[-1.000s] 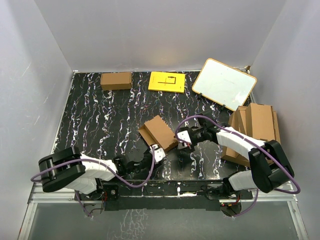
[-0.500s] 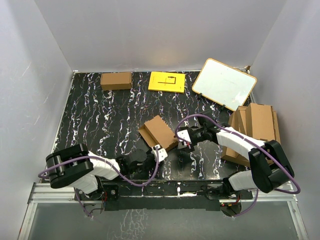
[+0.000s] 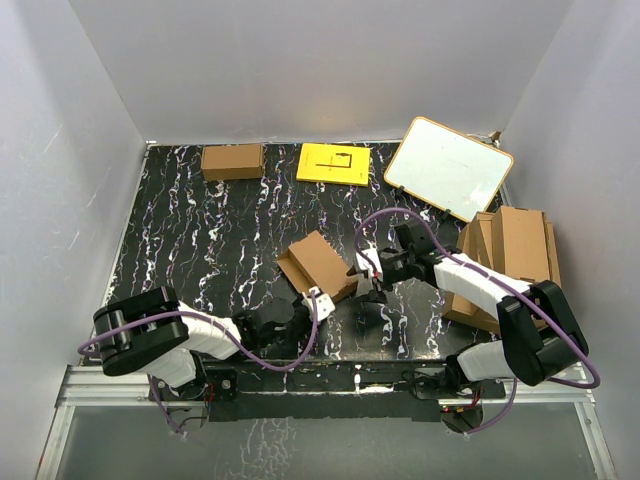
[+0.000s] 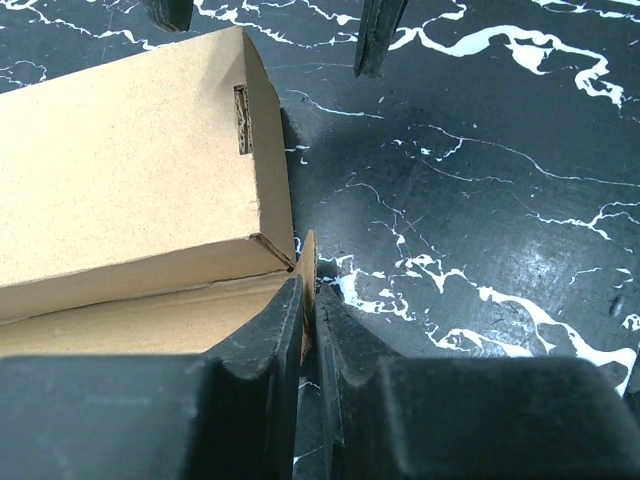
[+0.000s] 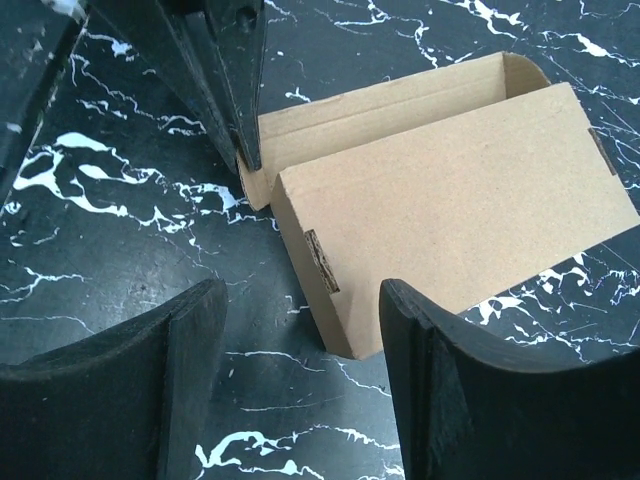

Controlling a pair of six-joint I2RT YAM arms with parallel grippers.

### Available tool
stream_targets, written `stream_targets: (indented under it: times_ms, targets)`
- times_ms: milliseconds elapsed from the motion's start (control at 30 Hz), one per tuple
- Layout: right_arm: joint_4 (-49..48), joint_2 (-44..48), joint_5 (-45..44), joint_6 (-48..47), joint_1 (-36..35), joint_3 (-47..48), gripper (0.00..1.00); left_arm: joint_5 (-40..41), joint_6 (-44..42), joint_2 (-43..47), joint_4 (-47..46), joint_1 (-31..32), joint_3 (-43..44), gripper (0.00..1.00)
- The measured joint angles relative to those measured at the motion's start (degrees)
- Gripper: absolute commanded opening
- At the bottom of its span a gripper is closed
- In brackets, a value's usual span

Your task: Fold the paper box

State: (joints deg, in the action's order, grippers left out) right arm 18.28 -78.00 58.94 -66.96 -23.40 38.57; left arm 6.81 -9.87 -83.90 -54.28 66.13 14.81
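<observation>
Near the front middle of the worktop (image 3: 200, 230), a glossy black surface with white marble-like veins, sits the paper box (image 3: 318, 262): plain brown cardboard, matte, slightly grainy, thin-walled, oblong, lying skewed on the diagonal. Its top panel is flat and the creases are sharp. One long side stands open like a trough, showing the inner wall. A small slot (image 4: 241, 105) in the short end wall shows the raw corrugated edge. The left gripper (image 4: 308, 292), black plastic with wedge-shaped fingers, is clenched on a thin end flap (image 4: 308, 262) at a corner of that end wall, the flap standing edge-up between the two fingers. The right gripper (image 5: 300, 400) is released, its broad curved black fingers (image 5: 130, 390) spread wide. It hovers just beside the same end of the box, no contact visible. At the far edge of the worktop are a smaller closed brown carton (image 3: 232, 161), a flat yellow sheet (image 3: 334, 164) with a dark line drawing, and a white board (image 3: 449, 168) with rounded corners and a light wooden frame, propped tilted. On the right side is a pile of larger open brown cardboard boxes (image 3: 515, 248), overlapping unevenly. Purple cables (image 3: 300, 345) loop along both white-shelled arms.
</observation>
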Motion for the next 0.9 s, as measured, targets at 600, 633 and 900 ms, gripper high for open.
stream_targets:
  times_ms: [600, 633, 900]
  targets:
    - [-20.04, -7.41, 2.01, 48.52, 4.76, 2.21, 0.66, 1.36, 3.13, -0.33, -1.49, 0.0, -0.04, 0.0]
    - [-20.57, -7.85, 1.49, 50.27, 4.92, 2.21, 0.66, 1.4, 3.28, -0.33, -1.49, 0.0, -0.04, 0.0]
    - [-22.38, -12.35, -2.03, 59.23, 5.2, 3.15, 0.62, 1.88, 4.22, -0.33, -1.44, 0.0, -0.04, 0.0]
